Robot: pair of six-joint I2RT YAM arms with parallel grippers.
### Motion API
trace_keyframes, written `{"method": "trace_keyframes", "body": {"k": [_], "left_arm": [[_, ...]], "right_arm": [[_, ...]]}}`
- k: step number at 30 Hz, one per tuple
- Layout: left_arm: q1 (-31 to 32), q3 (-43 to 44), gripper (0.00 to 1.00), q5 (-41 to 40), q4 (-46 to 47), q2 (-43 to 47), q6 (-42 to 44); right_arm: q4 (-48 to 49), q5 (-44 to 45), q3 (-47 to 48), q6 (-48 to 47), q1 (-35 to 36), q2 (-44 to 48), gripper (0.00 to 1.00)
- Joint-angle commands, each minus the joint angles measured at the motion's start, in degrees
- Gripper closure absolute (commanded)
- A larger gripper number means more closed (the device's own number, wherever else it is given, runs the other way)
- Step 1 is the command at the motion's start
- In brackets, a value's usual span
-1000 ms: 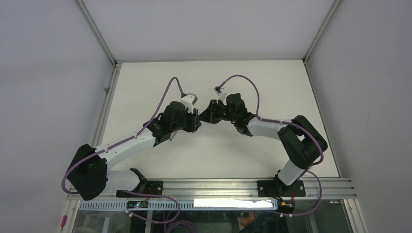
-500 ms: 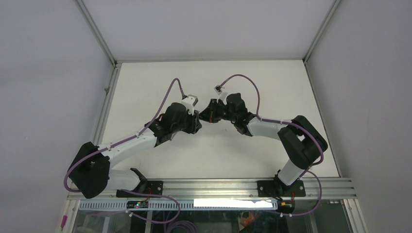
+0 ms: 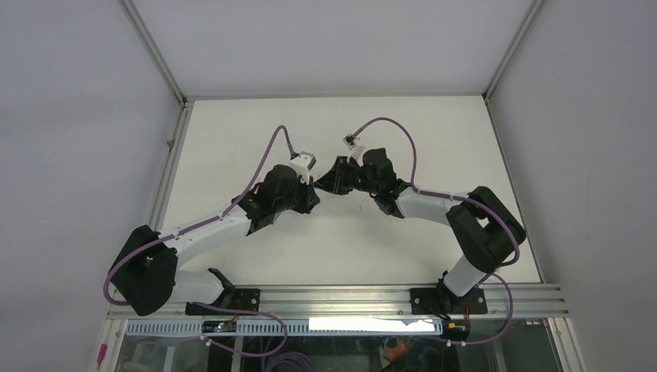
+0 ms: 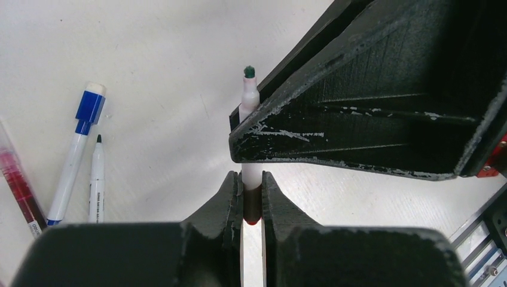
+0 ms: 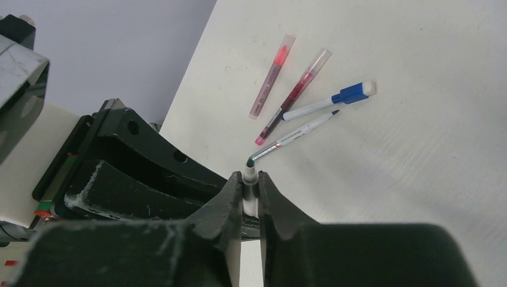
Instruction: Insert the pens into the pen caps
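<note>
Left gripper (image 4: pixel 251 182) is clamped on the tail end of a white pen (image 4: pixel 248 103), its jaws pinched in until only the barrel parts them. The right gripper (image 5: pixel 250 179) is clamped on the same pen a little further up, nearer the green tip (image 4: pixel 249 72). The two meet nose to nose above the middle of the bench (image 3: pixel 225 132), so the pen hangs in the air between them, touching nothing else. A double hold like this looks like a handover or a regrasp: one arm steadies the barrel while the other takes a grip that leaves the writing end free, since the tip must stick out bare if a cap is to go over it. No cap shows on or near that tip. Between the left jaws the barrel carries a dark band (image 4: pixel 252 206) with a fleck of red; whether that is a cap on the tail or just the pen's end cannot be told. Off to one side on the bench lie four more pens in a loose row: a pinkish pen (image 5: pixel 272 75), a dark red pen (image 5: pixel 293 95), a blue-capped pen (image 5: pixel 309 109) with its blue cap (image 5: pixel 351 94) seated, and a thin white pen (image 5: pixel 297 135) with its dark tip bare. The blue-capped pen seems finished, and the thin one beside it seems to await its turn. If the two grips pull unevenly, the slim barrel could twist or slip.
</note>
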State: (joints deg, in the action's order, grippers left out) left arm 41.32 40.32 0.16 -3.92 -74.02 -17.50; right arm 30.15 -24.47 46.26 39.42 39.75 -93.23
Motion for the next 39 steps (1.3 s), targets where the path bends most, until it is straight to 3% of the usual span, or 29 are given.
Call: {"method": "trace_keyframes", "body": {"k": [1,9,13,15,19,21,26,32,39], "left_arm": [[0.5,-0.3,1.00,0.7,2.7,1.2,0.7],[0.5,1.6,1.00,4.9,0.9,-0.8,4.0],[0.5,2.7,1.00,6.8,-0.3,-0.6,5.9],[0.5,3.5,1.00,8.2,-1.1,-0.7,6.9],[0.5,3.9,1.00,10.5,-1.6,-0.9,7.8],[0.5,4.3,1.00,11.6,-1.9,-1.0,8.2],[0.5,4.7,1.00,12.8,-2.5,-1.0,9.6],[0.5,2.9,1.00,14.5,-1.6,0.0,8.8],[0.5,1.0,1.00,15.8,0.3,-0.9,8.1]], "right_arm": [[1.8,0.8,0.7,-0.2,-0.1,3.6,0.82],[-10.6,6.9,1.2,-6.4,-6.7,11.3,0.59],[-27.3,21.4,3.1,-15.7,-10.5,19.2,0.54],[-35.9,34.7,4.8,-21.1,-11.4,21.2,0.54],[-46.6,45.8,8.4,-26.7,-15.2,18.8,0.55],[-49.3,45.2,9.5,-27.6,-17.9,16.8,0.56],[-56.8,33.2,15.7,-26.6,-24.6,6.3,0.56],[-53.4,25.2,17.7,-26.0,-24.0,-1.4,0.56],[-51.3,23.2,21.8,-26.0,-20.2,-5.9,0.55]]}}
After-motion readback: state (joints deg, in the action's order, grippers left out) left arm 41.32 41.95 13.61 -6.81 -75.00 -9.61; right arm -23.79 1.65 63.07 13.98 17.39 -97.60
